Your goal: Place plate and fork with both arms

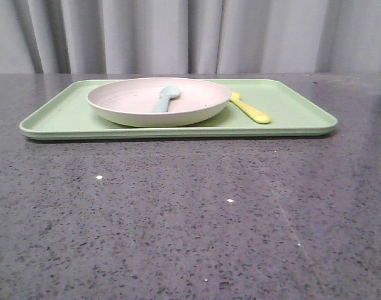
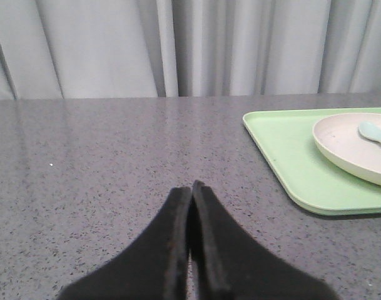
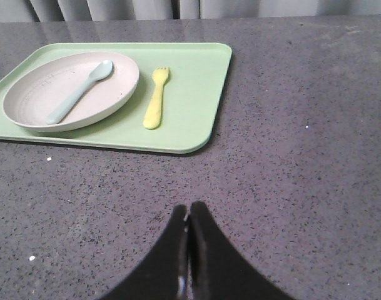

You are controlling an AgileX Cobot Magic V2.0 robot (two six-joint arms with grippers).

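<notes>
Speckled grey table [image 1: 177, 219], unlabelled plate [image 1: 140, 103] and fork [image 1: 251, 110] on tray [image 1: 290, 106], both end effectors pressed together.

We seem to face a staged test bench, not a home: a bare speckled grey stone table [image 1: 177, 219], plain grey curtains [image 1: 190, 34] closing off twelve o'clock, one green tray [image 1: 290, 103] of toy-like tableware

Soft, even light; faint sheen on the table [image 1: 190, 219] toward 12 o'clock; nearby gripper fingers [image 2: 177, 250] blurred.
</notes>
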